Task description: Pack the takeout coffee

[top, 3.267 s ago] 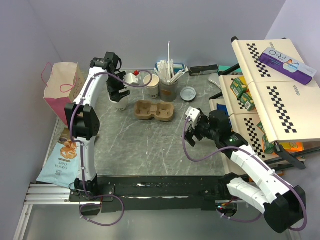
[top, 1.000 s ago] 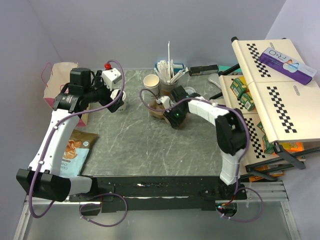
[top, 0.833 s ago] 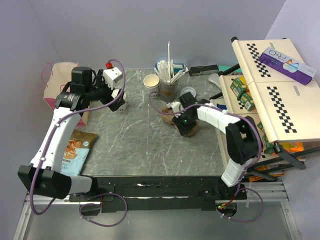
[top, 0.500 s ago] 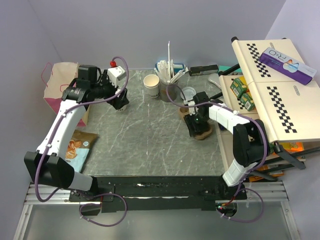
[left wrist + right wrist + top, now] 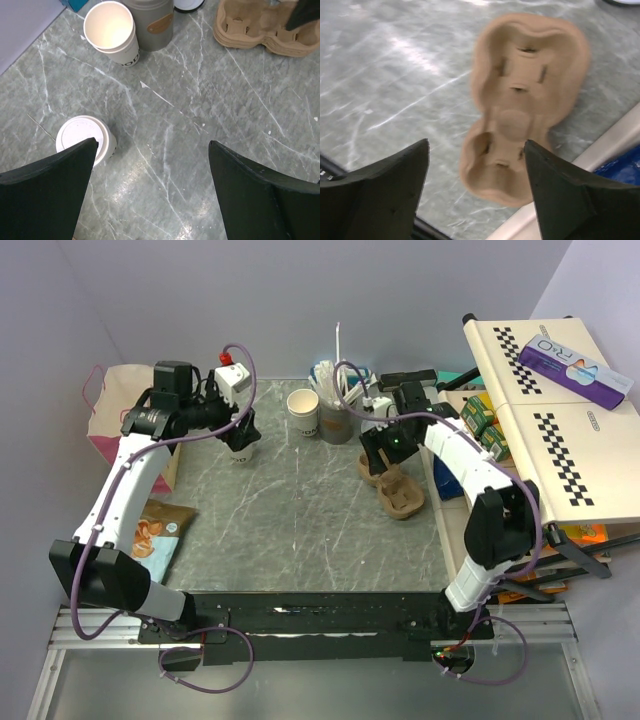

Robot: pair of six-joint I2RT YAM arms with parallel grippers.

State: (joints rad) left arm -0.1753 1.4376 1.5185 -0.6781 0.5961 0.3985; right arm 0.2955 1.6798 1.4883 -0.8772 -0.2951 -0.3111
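Covering the work area is a flat table (image 5: 300, 540) with a grey stone pattern and pale veins, glossy enough to show glare. Plain lavender walls (image 5: 200, 300) close it in.

1. Left gripper (image 5: 151, 145): jaws spread wide, nothing between them. The lidded cup (image 5: 80, 137), off-white paper with a round white plastic lid, stands upright on the table below, partly hidden under one finger's tip. It is not clamped. Beyond the gripper stands the open cup (image 5: 109, 27), round, cream inside, with a second rim showing below its own. Just beside it is the grey cup (image 5: 152, 20), a smooth cylinder with a tan label.

2. Right gripper (image 5: 476, 144): jaws spread wide and empty. The tray (image 5: 520, 100) lies flat on the table directly beneath. It is matte brown moulded pulp with two round wells joined at a pinched waist, and it is blurred in the wrist view. One end of it lies close to a pale strip along the table edge.

3. Edges: a rack (image 5: 545, 410) of cream boards with checker strips stands on the outer side of the right gripper. A pink bag (image 5: 120, 405) stands at the table edge on the outer side of the left gripper, and a snack bag (image 5: 150, 535) lies flat near that edge.

4. Open room: bare table stretches between the two grippers and on their near side, towards the arm bases.
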